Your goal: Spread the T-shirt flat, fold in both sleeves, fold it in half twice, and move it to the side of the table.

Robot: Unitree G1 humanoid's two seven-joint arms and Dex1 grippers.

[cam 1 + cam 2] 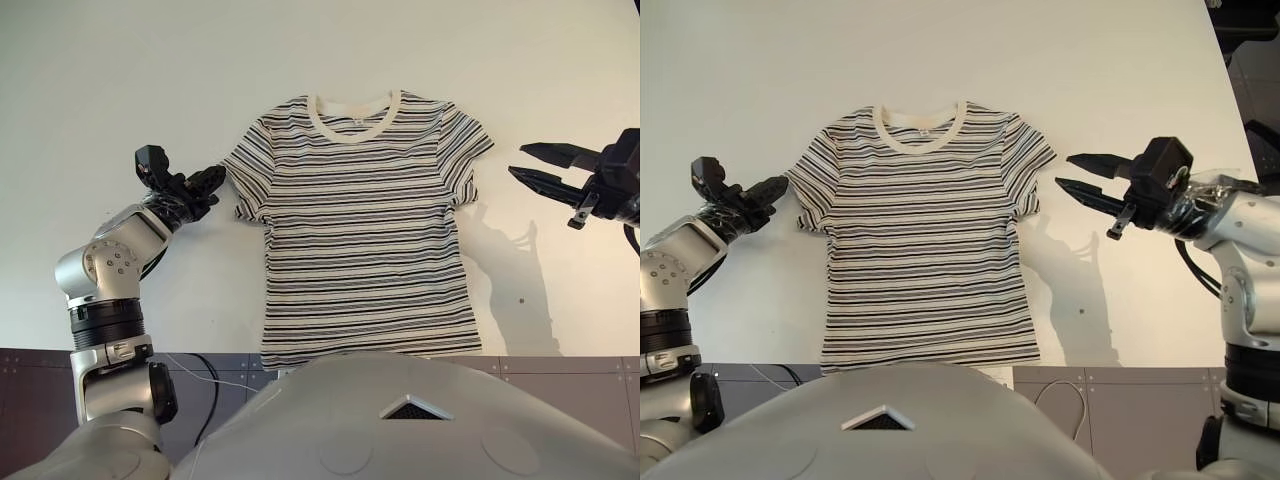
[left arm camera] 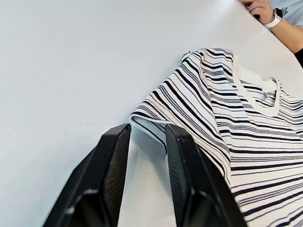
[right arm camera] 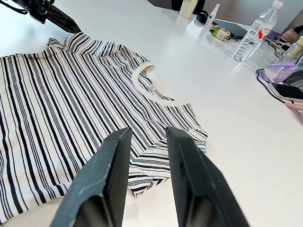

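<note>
1. Left pincer (image 1: 212,183): the 2 fingers stand apart with a moderate gap and hold nothing. It is low over the tabletop (image 1: 120,80), with its tips aimed at the hem of the left sleeve (image 1: 245,178). The tips are just beside the hem; contact cannot be confirmed.

2. Right pincer (image 1: 1067,170): the 2 fingers are also spread and empty. It hangs above the tabletop, near the right sleeve (image 1: 1032,155) but clearly apart from it.

3. T-shirt (image 1: 360,230): it lies between the 2 pincers at the middle of the tabletop. It is front up, with the collar (image 1: 355,118) away from the robot and the bottom hem at the near edge. The body looks flat. Both sleeves are extended outward and unfolded.

4. Step in hand (judgement): spreading appears complete and the sleeve fold is about to start. No fold has been made.

5. Next move (judgement): each pincer needs to close on its sleeve hem, taking the fabric without dragging the body. It then lifts slightly, carries the sleeve inward onto the torso and releases. The right pincer must first close the remaining gap.

6. Markings: a small neck label (image 3: 152,86) sits inside the collar, and its print is too small to read. A bottle (image 3: 248,40) at the far side carries a label that is also not legible.
</note>
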